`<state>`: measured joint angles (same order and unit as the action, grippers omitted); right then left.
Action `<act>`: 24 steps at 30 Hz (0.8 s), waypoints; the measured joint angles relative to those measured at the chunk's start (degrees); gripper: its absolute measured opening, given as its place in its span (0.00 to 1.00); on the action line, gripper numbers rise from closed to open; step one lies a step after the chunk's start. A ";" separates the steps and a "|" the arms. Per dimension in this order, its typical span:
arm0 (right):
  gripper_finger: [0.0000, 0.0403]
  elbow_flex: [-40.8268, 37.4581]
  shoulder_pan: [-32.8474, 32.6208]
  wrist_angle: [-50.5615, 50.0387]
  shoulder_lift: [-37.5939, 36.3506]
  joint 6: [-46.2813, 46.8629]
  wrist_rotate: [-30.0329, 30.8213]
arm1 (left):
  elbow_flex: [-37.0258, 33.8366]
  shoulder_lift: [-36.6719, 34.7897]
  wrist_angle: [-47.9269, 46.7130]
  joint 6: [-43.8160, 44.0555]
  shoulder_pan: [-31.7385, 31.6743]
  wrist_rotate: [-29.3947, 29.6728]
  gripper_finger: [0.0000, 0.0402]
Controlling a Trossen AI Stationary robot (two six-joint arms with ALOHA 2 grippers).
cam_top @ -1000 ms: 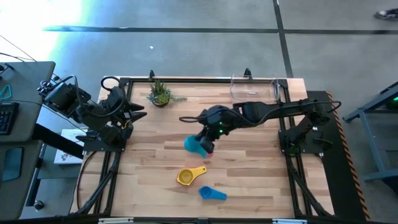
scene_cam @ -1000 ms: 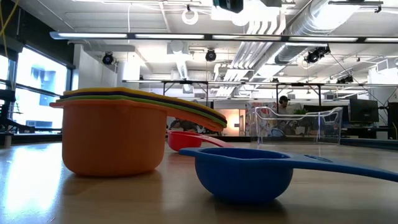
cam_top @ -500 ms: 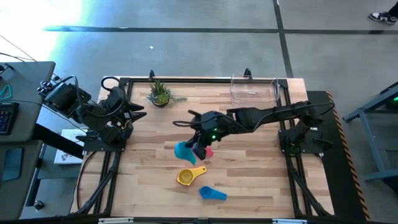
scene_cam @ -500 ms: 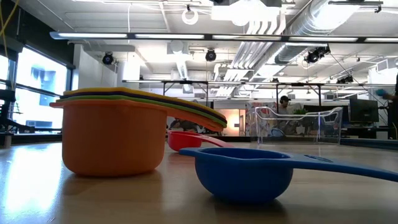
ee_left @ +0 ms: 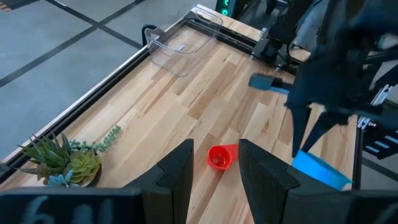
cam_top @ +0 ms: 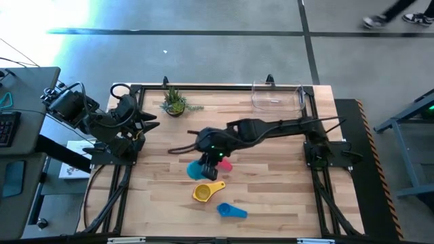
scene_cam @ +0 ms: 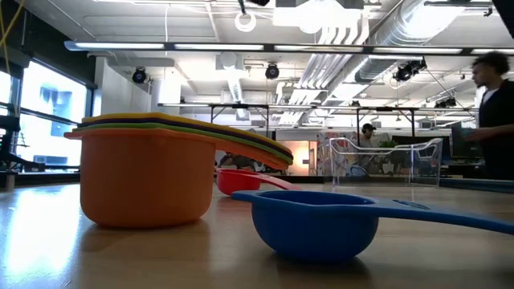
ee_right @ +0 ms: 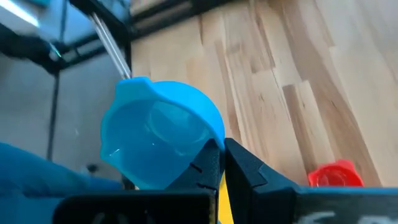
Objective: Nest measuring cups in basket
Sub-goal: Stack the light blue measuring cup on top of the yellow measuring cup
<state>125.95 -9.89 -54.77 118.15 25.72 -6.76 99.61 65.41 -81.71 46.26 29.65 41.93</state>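
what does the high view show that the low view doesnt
Only the high view shows the arms: the right claw shut on the teal cup above the table's middle, the left claw waiting at the left edge, and the potted plant.

Only the low view shows the room beyond, with a person at the right, and that the orange cup has other cups nested inside it.

Both show the orange cup, the blue cup, the red cup and the clear basket.

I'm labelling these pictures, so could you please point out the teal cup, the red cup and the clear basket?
teal cup (ee_right: 163, 134): right wrist view, inside of bowl.
red cup (ee_left: 218, 158): left wrist view, bowl.
clear basket (cam_top: 255, 96): high view, left wall.
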 joint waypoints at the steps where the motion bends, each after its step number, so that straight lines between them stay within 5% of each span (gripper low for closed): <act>1: 0.00 1.31 -0.02 -1.25 1.14 -0.69 -0.24 | 0.00 0.01 0.00 0.00 0.00 0.00 0.29; 24: 0.00 4.11 -1.84 -8.58 12.21 -8.24 -5.55 | 0.00 0.00 0.00 0.02 0.00 0.24 0.29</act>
<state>130.06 -11.74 -63.36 130.37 17.48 -12.31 99.61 65.41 -81.71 46.28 29.65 42.17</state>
